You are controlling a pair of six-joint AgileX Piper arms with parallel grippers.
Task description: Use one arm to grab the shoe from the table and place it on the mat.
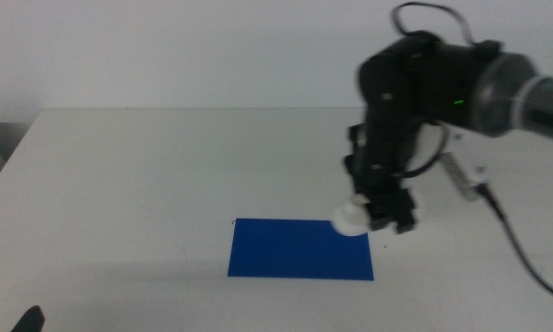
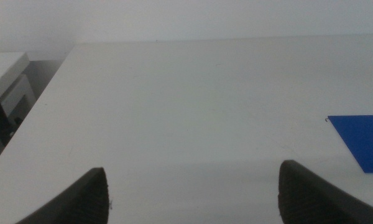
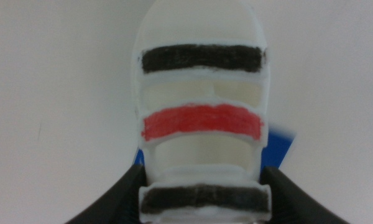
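The left claw (image 2: 193, 193) waits low at the near edge of the table (image 1: 147, 166), its jaws spread wide with nothing between them. Farther in, the right claw (image 1: 380, 214) is clenched on the shoe (image 3: 202, 118), its jaws pressing the white sole from both sides at the end nearest the wrist; the black and red straps face the wrist camera. Below the claw and just to its left lies the mat (image 1: 295, 249), with the shoe's white tip (image 1: 348, 219) over its far right corner. The arm (image 1: 442, 92) reaches back to the right.

Small white sandal with black and red straps (image 1: 349, 219): mostly hidden behind black right gripper (image 1: 384, 219), motion-blurred. Flat dark-blue rectangular mat (image 2: 362, 140): cut by left wrist frame edge.
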